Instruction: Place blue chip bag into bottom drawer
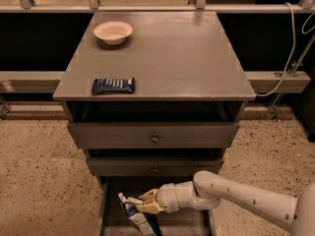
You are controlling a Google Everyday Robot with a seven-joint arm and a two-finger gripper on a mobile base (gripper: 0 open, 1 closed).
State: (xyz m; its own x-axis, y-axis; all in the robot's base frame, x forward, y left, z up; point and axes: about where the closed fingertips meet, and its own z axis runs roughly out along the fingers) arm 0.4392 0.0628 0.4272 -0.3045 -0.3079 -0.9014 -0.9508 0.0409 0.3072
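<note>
The blue chip bag (136, 215), crinkled dark blue with white patches, hangs inside the pulled-out bottom drawer (109, 215), near its left half. My gripper (142, 203) reaches in from the right on a white arm and is shut on the bag's top edge. The bag's lower end is low in the drawer tray; I cannot tell whether it touches the drawer floor.
A grey cabinet top (187, 58) carries a white bowl (113, 32) at back left and a flat dark blue bar packet (113, 85) near the front left edge. Two knobbed drawers (154, 138) sit above the open one. Speckled floor lies on both sides.
</note>
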